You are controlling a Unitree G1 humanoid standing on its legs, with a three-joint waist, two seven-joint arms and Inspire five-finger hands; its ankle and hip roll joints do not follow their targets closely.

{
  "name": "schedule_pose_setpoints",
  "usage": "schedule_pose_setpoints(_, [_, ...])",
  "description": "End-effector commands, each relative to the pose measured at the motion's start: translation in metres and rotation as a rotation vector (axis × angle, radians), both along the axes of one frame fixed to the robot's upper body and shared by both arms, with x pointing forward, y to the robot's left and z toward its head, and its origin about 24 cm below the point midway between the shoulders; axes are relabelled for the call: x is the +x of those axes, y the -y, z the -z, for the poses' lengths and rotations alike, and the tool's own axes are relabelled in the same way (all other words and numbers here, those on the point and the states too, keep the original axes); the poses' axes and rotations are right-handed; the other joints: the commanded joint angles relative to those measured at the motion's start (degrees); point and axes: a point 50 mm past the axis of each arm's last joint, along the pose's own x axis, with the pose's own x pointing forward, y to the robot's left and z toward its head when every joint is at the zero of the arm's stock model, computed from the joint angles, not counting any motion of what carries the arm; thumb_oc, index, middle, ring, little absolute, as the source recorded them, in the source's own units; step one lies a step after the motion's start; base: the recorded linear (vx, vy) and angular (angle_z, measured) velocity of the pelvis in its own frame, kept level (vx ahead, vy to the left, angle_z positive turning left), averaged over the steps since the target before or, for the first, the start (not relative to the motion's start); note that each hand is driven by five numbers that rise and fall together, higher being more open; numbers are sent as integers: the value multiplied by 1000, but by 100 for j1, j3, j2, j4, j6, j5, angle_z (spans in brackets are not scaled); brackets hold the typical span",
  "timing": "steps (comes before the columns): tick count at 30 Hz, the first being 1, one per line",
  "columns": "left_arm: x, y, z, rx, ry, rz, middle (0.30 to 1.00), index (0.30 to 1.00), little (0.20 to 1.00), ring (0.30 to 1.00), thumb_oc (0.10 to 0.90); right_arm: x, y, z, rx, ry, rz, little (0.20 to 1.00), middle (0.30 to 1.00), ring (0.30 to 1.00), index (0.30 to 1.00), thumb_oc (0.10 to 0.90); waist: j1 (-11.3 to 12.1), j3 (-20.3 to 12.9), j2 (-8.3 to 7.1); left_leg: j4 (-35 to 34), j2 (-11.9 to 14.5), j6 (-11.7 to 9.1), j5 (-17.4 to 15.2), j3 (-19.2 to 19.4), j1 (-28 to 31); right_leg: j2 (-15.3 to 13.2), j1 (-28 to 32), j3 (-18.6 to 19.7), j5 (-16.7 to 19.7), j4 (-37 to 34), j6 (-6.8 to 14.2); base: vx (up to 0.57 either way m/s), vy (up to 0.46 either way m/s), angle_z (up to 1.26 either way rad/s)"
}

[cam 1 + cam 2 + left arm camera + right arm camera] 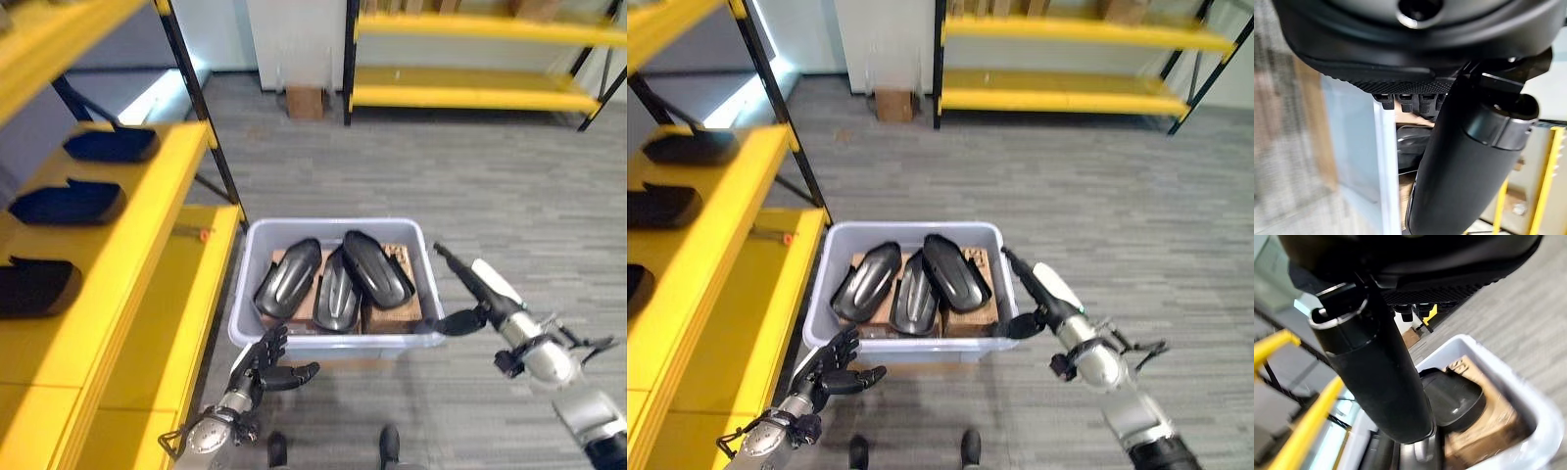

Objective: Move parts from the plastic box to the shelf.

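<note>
We see the whole plastic box (pixel 1382 161) in front of us. In the right wrist view, the right hand (pixel 1376 367) covers most of the black parts (pixel 1454 399). The shelf (pixel 147 264) runs past the picture's edge.

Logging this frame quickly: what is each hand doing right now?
Left hand: open, fingers spread, holding nothing, by the plastic box.
Right hand: open, fingers straight, holding nothing, at the box's right rim.
</note>
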Motion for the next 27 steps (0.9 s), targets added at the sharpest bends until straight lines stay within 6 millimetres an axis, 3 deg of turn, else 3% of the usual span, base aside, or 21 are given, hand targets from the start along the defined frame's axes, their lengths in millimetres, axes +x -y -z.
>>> schedule_pose_setpoints(1, [33,4,-44,-34,242,48,1000,1000,1000,1000,900,22,-14,-66,-49,317,-52,1000,1000,1000,1000,900,79,175,-82,523,121,-83,-732,295,16,-616,-183,61,-572,415,371,-195,8,4])
schedule_pose_setpoints(10, [53,12,-70,-24,356,49,1000,1000,1000,1000,900,43,-24,-140,-277,549,-43,1000,1000,1000,1000,900,155,1008,-37,1009,105,-103,-753,235,-763,-677,-1049,165,-574,988,356,-97,-1,-2])
schedule_pose_setpoints(21, [65,7,-85,10,423,4,1000,1000,1000,1000,900,48,-26,-157,-369,641,22,1000,1000,1000,1000,900,193,1327,-97,1053,47,-91,-715,159,-1118,-670,-1345,179,-468,976,351,-25,-9,3])
schedule_pose_setpoints(27, [68,-1,-90,24,445,-43,1000,1000,1000,1000,900,45,-27,-177,-441,727,45,1000,1000,1000,1000,900,205,1390,-148,1095,26,-90,-725,151,-1278,-671,-1480,198,-427,945,327,-3,0,2])
